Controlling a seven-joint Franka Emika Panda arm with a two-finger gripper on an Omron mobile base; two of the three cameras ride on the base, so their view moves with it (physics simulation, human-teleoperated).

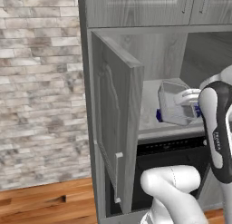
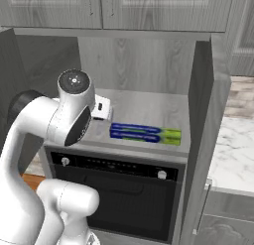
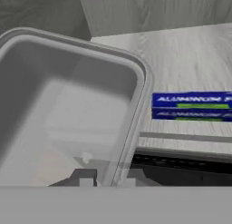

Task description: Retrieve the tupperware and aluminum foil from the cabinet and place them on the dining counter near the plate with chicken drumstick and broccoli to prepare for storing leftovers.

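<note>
Arm pose first: we see our white arm bent up from the base and reaching into the open cabinet, with the gripper (image 3: 103, 178) at the near edge of the shelf. In the hand view its two fingertips sit on either side of the grey container's (image 3: 68, 105) rim, clamped on that thin wall. From the left base view the container (image 1: 174, 103) is tilted up off the shelf, its open side facing the gripper. The blue foil box (image 2: 145, 133) lies flat on the wooden shelf (image 2: 149, 110), just beside the container and apart from it, lengthwise along the front edge. Below the shelf we see a black built-in oven (image 2: 124, 189). Both cabinet doors (image 1: 115, 123) stand open. A brick wall (image 1: 41, 87) and a wood floor (image 1: 45, 205) lie to the left, and a marble counter (image 2: 235, 154) shows to the right.
</note>
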